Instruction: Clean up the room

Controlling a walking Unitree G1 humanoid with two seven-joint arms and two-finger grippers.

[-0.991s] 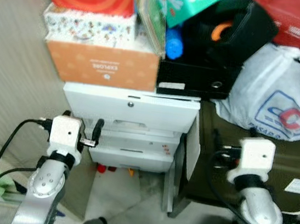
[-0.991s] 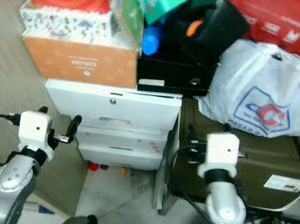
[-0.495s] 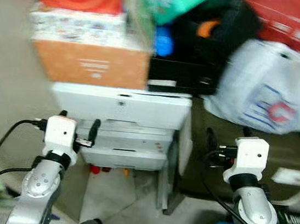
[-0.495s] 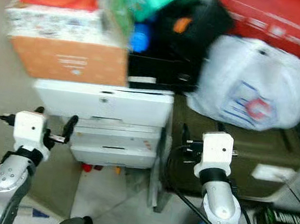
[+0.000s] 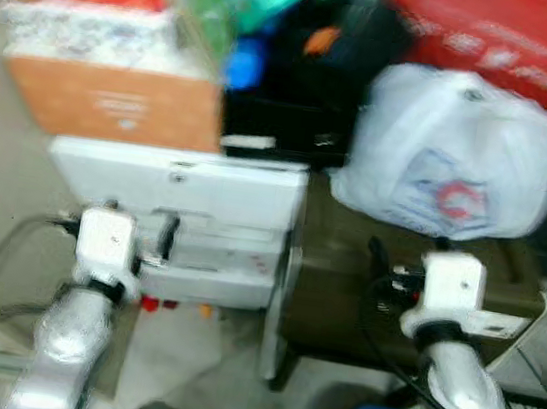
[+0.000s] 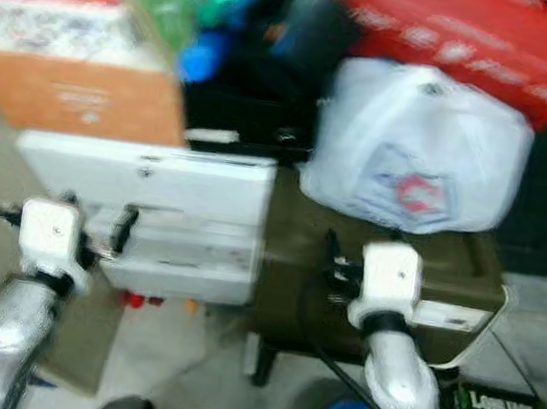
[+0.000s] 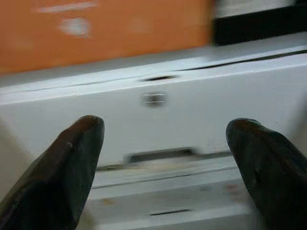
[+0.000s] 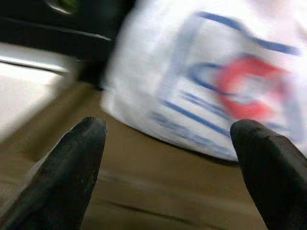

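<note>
Left eye view is panning right
Drawers (image 5: 179, 192) and bag (image 5: 451, 157) are shifting left; both pincers (image 7: 163, 158) (image 8: 168, 163) are hovering, released.

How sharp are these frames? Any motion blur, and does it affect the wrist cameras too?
Both eye views are smeared sideways: print on the white plastic bag and orange box is unreadable. Left wrist view: the white drawer unit is soft, with the left gripper fingers open. Right wrist view: the bag's logo is streaked, with the right gripper fingers open. Lighting is even, without glare.
</note>
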